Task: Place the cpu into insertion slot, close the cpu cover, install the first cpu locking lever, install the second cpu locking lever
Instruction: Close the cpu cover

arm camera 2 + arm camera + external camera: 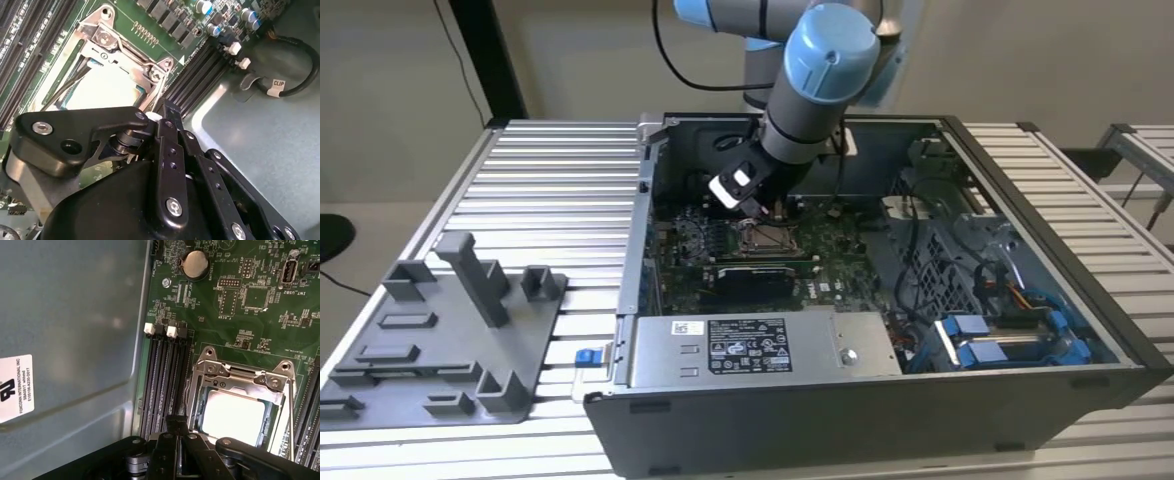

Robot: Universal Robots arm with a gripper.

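The cpu (234,415) lies silver face up in the insertion slot (767,237), and it also shows in the second wrist view (107,85). The cpu cover (240,374) lies flat over it, framing the chip in its window (125,47). A thin locking lever rod (291,415) runs along one side of the socket. My gripper (176,424) is shut with nothing seen between its fingers. Its tip (167,112) sits low at the socket's edge, on the side of the black memory slots (162,380). In the exterior view the gripper (761,208) hangs just above the socket.
The board sits inside an open computer case (1014,380) with tall metal walls. A power supply box (761,345) lies at the front and blue drive brackets (987,340) at the exterior view's right. A grey fixture tray (440,340) rests on the slatted table.
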